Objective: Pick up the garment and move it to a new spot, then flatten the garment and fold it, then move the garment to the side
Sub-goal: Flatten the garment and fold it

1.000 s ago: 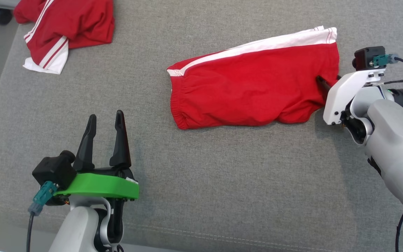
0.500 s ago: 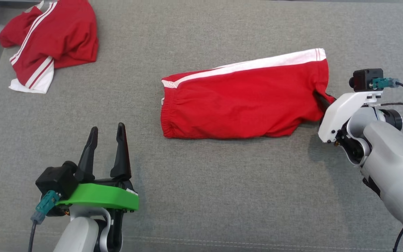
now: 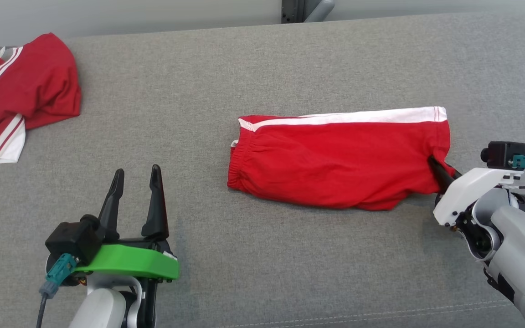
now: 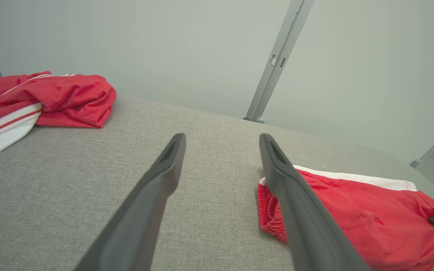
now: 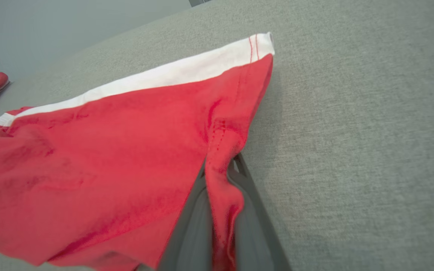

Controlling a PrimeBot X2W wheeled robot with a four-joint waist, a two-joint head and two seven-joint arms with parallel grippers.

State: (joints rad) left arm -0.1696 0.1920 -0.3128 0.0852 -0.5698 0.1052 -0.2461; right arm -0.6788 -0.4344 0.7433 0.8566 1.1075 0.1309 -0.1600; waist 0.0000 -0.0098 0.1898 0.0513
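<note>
Shorts (image 3: pixel 335 159) lie on the grey cushion (image 3: pixel 290 264), one end clamped in the right gripper (image 3: pixel 436 165), perhaps slightly lifted; left gripper (image 3: pixel 137 175) hovers, fingers spread.

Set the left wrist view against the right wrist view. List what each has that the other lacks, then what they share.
Left wrist view, not the right: the left gripper with its fingers spread open, the elastic waistband of the red shorts, and a grey metal post at the back.
Right wrist view, not the left: a close look at both fingers of the right gripper shut on a fold at the shorts' leg end.
Both: the shorts with their white side stripe, lying on the grey fabric surface.
</note>
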